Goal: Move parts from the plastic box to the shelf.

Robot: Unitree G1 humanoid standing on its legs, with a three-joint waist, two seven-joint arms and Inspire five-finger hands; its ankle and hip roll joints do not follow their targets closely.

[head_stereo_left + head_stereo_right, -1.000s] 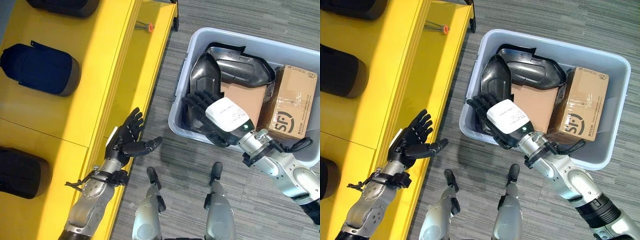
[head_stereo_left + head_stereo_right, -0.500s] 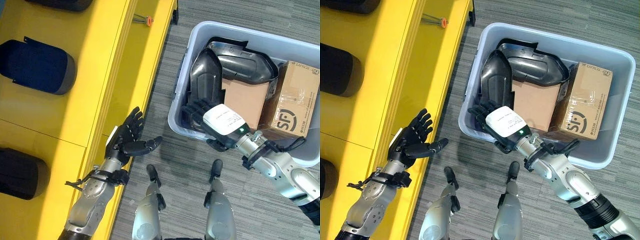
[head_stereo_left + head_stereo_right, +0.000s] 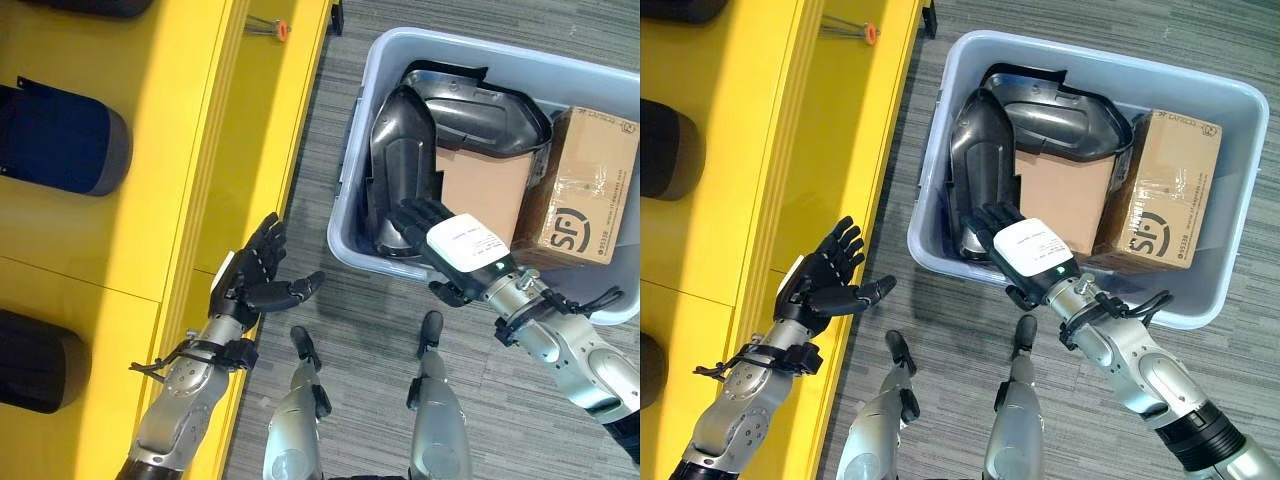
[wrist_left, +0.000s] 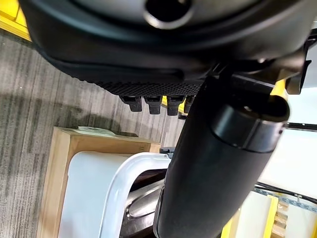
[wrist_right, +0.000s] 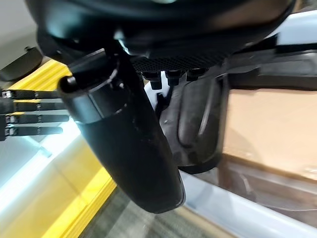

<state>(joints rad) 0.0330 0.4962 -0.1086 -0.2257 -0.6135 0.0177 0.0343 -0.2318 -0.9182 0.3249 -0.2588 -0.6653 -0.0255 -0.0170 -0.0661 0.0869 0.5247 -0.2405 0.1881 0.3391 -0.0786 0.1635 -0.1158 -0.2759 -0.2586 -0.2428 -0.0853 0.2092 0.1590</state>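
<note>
While the left hand hangs spread over the yellow shelf edge, the right hand reaches over the plastic box rim onto one of two black parts (fingers' grip unclear), beside two cardboard boxes.

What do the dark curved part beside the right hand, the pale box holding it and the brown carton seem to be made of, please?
Dark curved part: likely moulded plastic, glossy, given its smooth highlights. Pale grey-blue box: plastic, by its rounded rolled rim and smooth, even walls. Brown carton: corrugated cardboard, matte, printed and taped. The right hand reaches in against the part.
</note>
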